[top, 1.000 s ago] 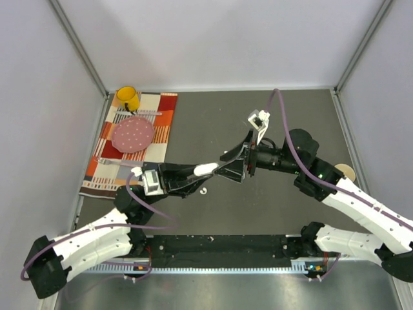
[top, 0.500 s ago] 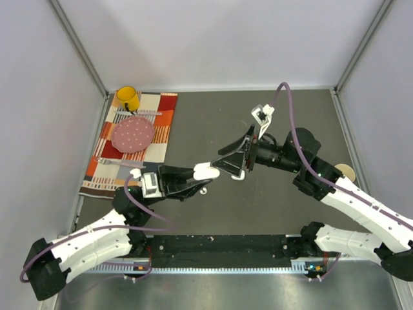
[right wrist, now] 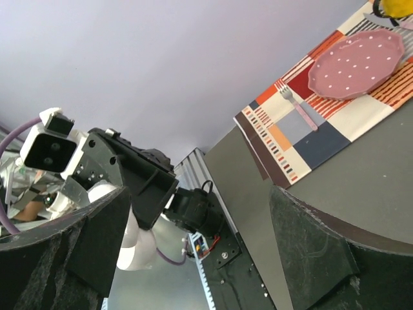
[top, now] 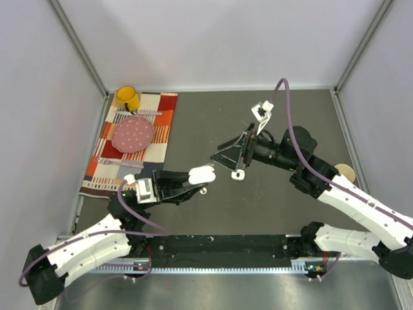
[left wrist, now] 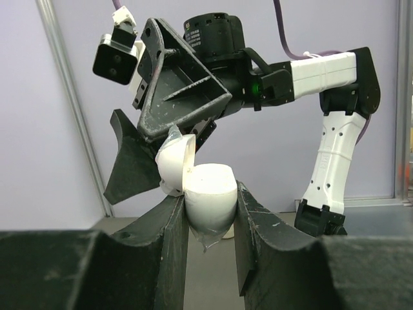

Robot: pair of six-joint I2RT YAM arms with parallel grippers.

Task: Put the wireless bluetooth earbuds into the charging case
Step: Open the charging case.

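Left gripper (top: 197, 176) is clamped on the case (top: 202, 174), one finger on each side of the lower half. In the left wrist view the case sits upright between the fingers. Its lid (left wrist: 175, 161) is flipped open and leans over to the left.

Right gripper (top: 226, 165) sits just past the case, on its far-right side, pointing back at it. The fingers are spread wide with nothing between them, and the right wrist view shows the left gripper and the case through the gap. From the left wrist cam, one right finger looks like it's right against the top of the lid. I can't tell for sure whether they actually touch.

There's a tiny white speck on the table (top: 271, 206) just on the near side of the case, which looks like an earbud (top: 204, 190). It's lying loose with neither gripper on it, and it's too small to make out any shape. I can't see into the case from any view, so I can't say whether one is seated in there.

Over at the far left there's a striped mat (top: 164, 123) with a pink dotted plate (top: 133, 134) on it. A yellow mug (top: 127, 98) stands at its back corner and a pink fork (right wrist: 300, 106) lies next to the plate, all well away from both grippers.
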